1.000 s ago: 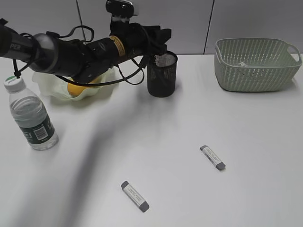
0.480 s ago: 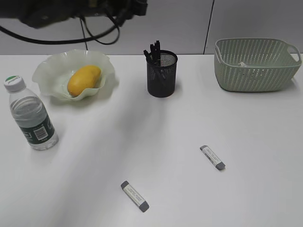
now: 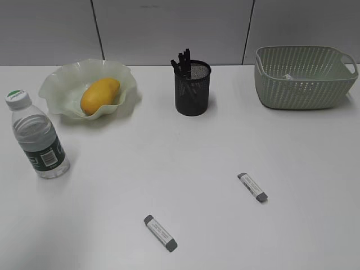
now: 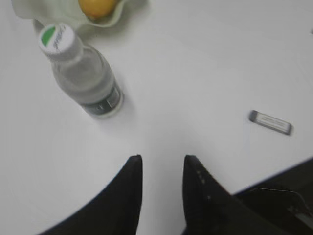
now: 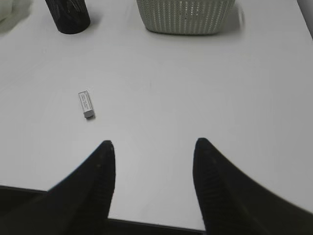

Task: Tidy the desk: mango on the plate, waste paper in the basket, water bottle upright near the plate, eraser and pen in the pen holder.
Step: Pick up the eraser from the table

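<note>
Both jaws parted, nothing held.

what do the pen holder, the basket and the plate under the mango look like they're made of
The pen holder looks like black metal mesh: fine see-through wire grid. The basket appears to be pale green moulded plastic, matte, with regular slotted walls. The plate under the mango seems translucent, pale green glass or plastic, with a wavy ruffled rim; which one cannot be told.

Both grippers, left (image 4: 161, 164) and right (image 5: 154, 147), have smooth, matte black, tapering jaws.
</note>
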